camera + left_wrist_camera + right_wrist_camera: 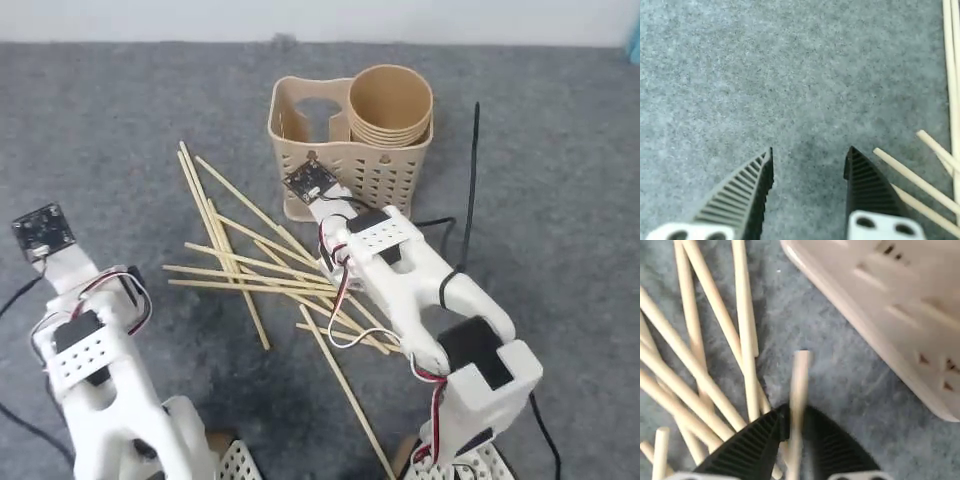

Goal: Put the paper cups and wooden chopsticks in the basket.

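We judge the wooden chopsticks (250, 265) to be light, stiff and thin, with smooth sides that could let one swivel or slide in a pinch. A hold near the middle should keep a stick level. A hold nearer one end would let it hang down and drop into a compartment more easily (though it may then swing). The paper cups (390, 100) are light and easy to crush, but they are already nested in a stack in one compartment of the basket (300, 130), so the sticks are what is left.

Most of the sticks lie criss-crossed on the grey worktop (120, 120) in front of the basket, several overlapping.

The right tool (794, 415) is pressed together on a single chopstick (799, 385), which juts forward past the tips, above the loose sticks. We cannot tell how far along its length it is held. The basket wall is just beside it. In the high view the right arm (400, 270) is stretched forward and low, its wrist close to the foot of the basket.

The left arm (90, 350) stands well apart from the basket. The left tool (811, 150) is spread and holds nothing, poised over bare worktop with a few stick ends near one jaw.
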Controlling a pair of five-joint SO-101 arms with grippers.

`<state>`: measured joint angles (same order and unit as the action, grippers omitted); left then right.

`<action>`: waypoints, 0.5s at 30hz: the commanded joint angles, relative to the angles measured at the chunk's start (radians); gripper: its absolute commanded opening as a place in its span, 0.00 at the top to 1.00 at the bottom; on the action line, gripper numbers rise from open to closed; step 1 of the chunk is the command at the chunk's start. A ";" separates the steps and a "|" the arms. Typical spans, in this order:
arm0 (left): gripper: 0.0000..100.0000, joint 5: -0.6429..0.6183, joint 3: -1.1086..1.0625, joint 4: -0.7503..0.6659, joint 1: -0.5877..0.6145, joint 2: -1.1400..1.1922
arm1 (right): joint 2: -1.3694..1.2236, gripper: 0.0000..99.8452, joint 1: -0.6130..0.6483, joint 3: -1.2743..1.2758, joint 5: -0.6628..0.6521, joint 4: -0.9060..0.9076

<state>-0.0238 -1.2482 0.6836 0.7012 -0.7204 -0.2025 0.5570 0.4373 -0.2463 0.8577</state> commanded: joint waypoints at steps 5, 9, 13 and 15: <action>0.78 -0.012 0.002 -0.020 0.000 0.002 | 0.278 0.99 0.054 -0.026 -0.015 0.188; 0.78 -0.012 0.002 -0.020 0.000 0.002 | 0.496 0.99 0.096 -0.026 -0.017 0.254; 0.78 -0.012 0.002 -0.020 0.000 0.002 | 0.727 0.99 0.114 -0.028 -0.014 0.209; 0.78 -0.012 0.002 -0.020 0.000 0.002 | 0.826 0.99 0.108 -0.026 -0.009 0.133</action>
<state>-0.0238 -1.2482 0.6836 0.7012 -0.7204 0.4388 0.6628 0.4388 -0.2493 1.0694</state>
